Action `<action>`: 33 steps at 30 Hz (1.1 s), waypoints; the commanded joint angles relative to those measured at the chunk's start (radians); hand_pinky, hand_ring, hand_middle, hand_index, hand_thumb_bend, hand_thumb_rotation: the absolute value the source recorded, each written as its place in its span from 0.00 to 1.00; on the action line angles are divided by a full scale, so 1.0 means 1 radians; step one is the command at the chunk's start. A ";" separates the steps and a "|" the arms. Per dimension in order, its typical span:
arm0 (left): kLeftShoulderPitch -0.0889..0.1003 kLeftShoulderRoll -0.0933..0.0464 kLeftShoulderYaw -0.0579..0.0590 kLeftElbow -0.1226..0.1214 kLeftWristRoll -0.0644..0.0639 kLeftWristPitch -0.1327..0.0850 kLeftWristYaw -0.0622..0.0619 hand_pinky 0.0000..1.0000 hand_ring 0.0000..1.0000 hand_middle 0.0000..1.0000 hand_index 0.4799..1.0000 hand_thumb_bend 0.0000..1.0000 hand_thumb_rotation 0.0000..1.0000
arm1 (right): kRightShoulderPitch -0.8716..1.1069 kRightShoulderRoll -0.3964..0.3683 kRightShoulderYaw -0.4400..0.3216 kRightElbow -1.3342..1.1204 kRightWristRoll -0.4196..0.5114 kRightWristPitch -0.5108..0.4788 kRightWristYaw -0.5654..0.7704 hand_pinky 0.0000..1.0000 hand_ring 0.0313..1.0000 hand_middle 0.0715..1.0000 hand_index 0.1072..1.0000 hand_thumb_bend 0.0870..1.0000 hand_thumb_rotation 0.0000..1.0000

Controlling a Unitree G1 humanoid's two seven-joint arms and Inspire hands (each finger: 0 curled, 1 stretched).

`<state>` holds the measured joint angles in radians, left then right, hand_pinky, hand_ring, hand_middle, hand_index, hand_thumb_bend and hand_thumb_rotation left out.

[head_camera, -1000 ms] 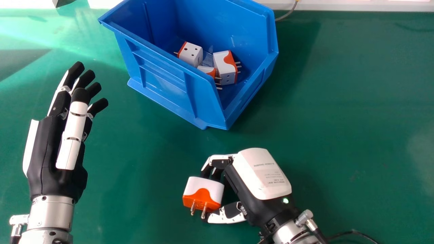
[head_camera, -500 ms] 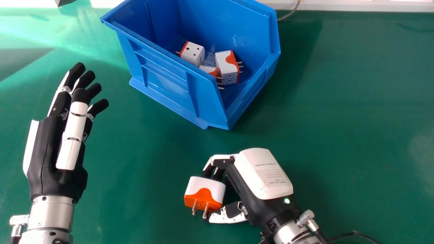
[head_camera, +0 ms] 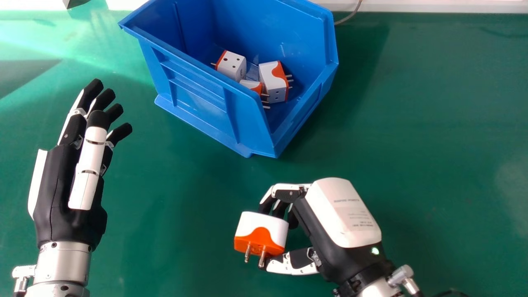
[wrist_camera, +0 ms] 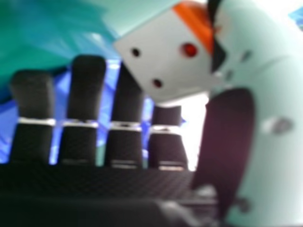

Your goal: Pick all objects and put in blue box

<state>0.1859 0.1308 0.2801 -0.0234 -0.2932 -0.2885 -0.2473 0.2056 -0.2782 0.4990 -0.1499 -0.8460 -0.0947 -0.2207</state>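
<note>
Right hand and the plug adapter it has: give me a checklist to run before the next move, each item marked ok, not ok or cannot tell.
1. White-and-orange plug adapter pinched between the right hand's fingers and thumb: ok.
2. Pinch firm enough for the carry: cannot tell.
3. Adapter above the blue plastic box: not ok, it is on the robot's side of it.
4. Box upright with its top uncovered: ok.
5. Room inside for one more: ok, bare floor shows around three similar adapters.
6. Black-and-white left hand out of the direct path: ok, it is off to the left.
</note>
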 commanded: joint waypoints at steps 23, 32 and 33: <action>-0.005 0.011 0.004 -0.026 -0.003 0.004 -0.004 0.91 0.93 0.94 0.84 0.45 0.75 | 0.176 0.001 -0.149 -0.349 0.017 0.029 0.120 0.21 0.35 0.40 0.46 0.46 0.00; -0.005 0.012 0.004 -0.026 -0.002 0.006 -0.001 0.89 0.92 0.93 0.83 0.48 0.73 | 0.192 -0.010 -0.280 -0.363 0.012 -0.017 0.026 0.23 0.33 0.40 0.47 0.46 0.00; -0.006 0.012 0.004 -0.026 -0.003 0.005 -0.003 0.88 0.92 0.93 0.82 0.48 0.73 | 0.194 -0.006 -0.289 -0.373 0.011 -0.011 0.031 0.24 0.34 0.40 0.47 0.45 0.00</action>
<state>0.1850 0.1326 0.2808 -0.0240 -0.2935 -0.2743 -0.2469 0.3987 -0.2915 0.2287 -0.4757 -0.8353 -0.0995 -0.1744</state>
